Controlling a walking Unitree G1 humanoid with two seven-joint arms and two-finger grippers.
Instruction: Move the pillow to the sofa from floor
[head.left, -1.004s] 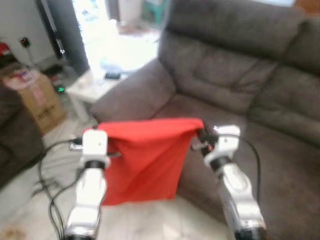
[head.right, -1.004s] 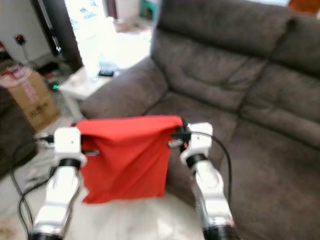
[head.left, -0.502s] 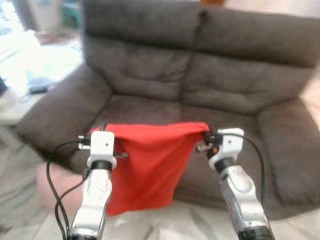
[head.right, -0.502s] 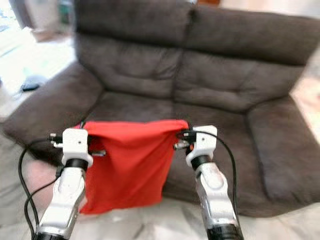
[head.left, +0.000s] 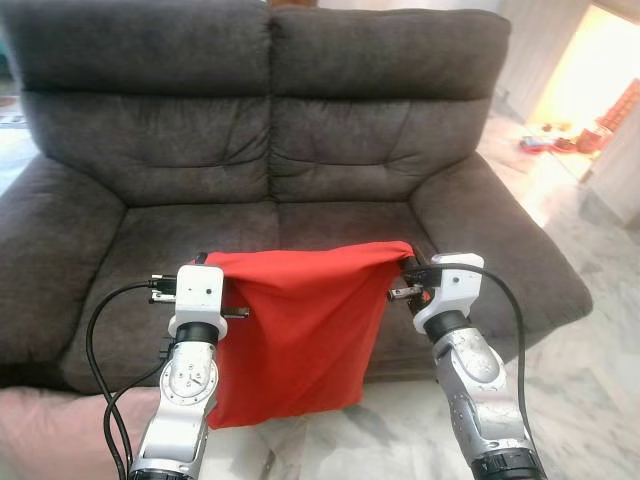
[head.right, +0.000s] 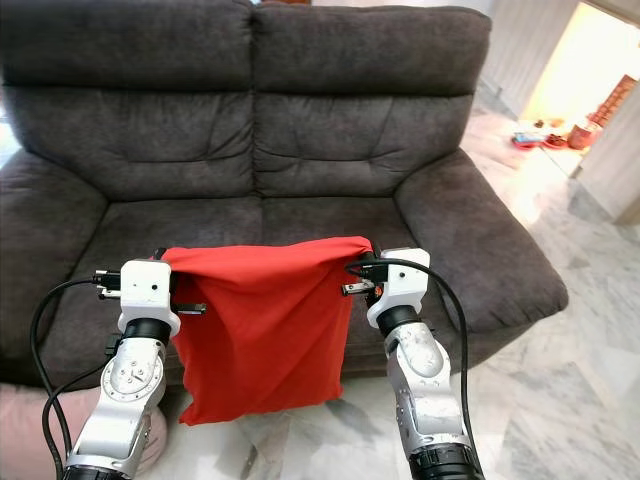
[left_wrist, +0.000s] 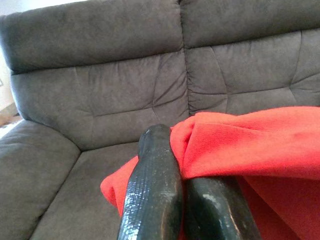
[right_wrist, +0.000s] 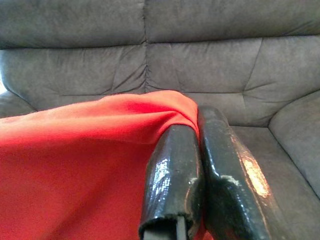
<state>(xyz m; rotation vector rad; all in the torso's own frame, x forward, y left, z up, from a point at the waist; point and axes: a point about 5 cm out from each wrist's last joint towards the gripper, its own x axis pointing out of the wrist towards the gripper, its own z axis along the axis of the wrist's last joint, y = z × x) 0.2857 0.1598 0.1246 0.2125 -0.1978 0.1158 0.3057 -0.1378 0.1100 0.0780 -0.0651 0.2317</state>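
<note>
Eye views: red pillow (head.left: 305, 330) hangs limp in the air before the dark grey sofa (head.left: 300, 130), above the marble floor (head.left: 590, 380), held by both top corners. Left wrist view: left gripper (left_wrist: 181, 165) pinched tight on one corner. Right wrist view: right gripper (right_wrist: 197, 134) clamped on the other.

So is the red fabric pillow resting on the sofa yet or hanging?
Hanging: the red fabric pillow droops between left gripper and right gripper, before the grey sofa.
</note>
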